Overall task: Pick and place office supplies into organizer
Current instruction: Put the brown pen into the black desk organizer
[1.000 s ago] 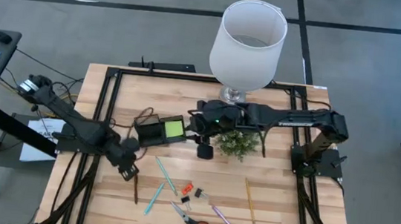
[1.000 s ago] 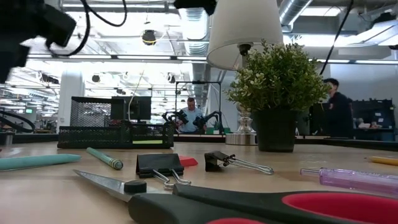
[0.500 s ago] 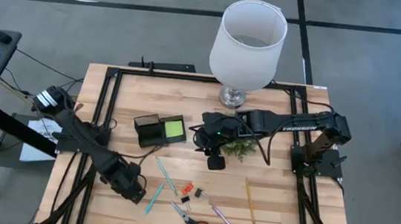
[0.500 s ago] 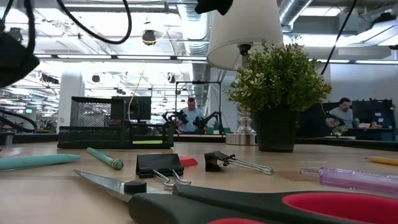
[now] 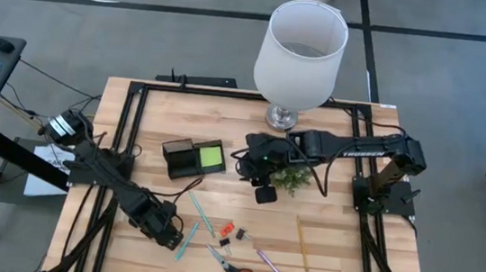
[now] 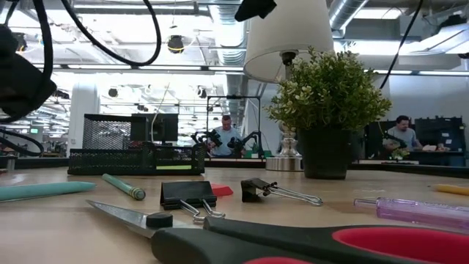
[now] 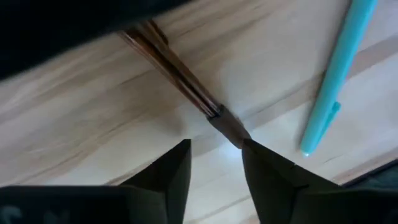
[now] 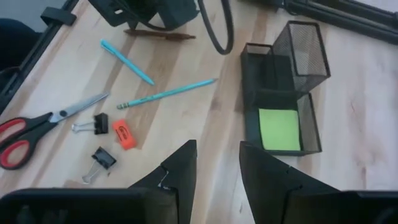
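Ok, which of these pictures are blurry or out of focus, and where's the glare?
Low view: the scissors at the very front are soft, the plant behind is sharp, and the bright ceiling lights glare. Left wrist view: the brown pen and teal pen are blurred. High view: even light, all sharp.

- Wooden table [image 5: 155, 109] with a black frame.
- Upper middle: lamp [image 5: 299, 51], plant [image 5: 291, 177], organizer [image 5: 194, 158].
- Lower middle: teal pens [image 5: 201, 213], clips [image 5: 231, 234], scissors [image 5: 231, 268], pencil [image 5: 302, 244], what looks like a pink pen [image 5: 270, 266].
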Motion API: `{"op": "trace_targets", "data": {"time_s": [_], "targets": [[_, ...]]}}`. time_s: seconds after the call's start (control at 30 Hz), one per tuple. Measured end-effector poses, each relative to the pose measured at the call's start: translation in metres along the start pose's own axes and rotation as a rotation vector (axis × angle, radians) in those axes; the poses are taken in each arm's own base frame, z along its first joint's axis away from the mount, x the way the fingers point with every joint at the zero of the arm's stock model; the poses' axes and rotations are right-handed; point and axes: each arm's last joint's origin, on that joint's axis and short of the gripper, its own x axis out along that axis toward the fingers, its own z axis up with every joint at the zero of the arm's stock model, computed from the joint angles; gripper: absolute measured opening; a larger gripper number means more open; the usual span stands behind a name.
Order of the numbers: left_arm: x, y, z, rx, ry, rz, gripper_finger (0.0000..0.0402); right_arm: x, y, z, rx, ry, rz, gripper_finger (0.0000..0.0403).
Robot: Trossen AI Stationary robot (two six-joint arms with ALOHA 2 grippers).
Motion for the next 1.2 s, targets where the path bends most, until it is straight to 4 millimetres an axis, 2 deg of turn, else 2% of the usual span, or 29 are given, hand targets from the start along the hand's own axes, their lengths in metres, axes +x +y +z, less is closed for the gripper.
{"op": "trace_targets", "data": {"time_s": [0.27, 0.43, 0.67, 0.87, 0.97, 1.2], "targets": [[-0.001, -0.002, 0.008, -0.092, -0.053, -0.023, 0.0171, -0.001, -0.017, -0.006, 0.036, 0.014, -0.03, 0.0115], [0.002, 0.0, 0.009, -0.144, -0.072, -0.003, 0.0168, -0.002, -0.026, -0.009, 0.031, 0.021, -0.044, 0.0115], [0.01, 0.006, 0.008, -0.179, -0.014, 0.078, 0.0151, -0.003, -0.031, -0.013, 0.045, 0.047, -0.047, 0.0115], [0.011, 0.011, 0.005, -0.172, 0.03, 0.146, 0.0121, -0.002, -0.031, -0.013, 0.046, 0.047, -0.046, 0.0115], [0.011, 0.016, 0.002, -0.147, 0.077, 0.201, 0.0095, -0.002, -0.031, -0.013, 0.046, 0.05, -0.045, 0.0115], [0.01, 0.024, 0.0, -0.066, 0.072, 0.276, 0.0031, -0.002, -0.027, -0.013, 0.088, 0.051, -0.038, 0.0115]]}}
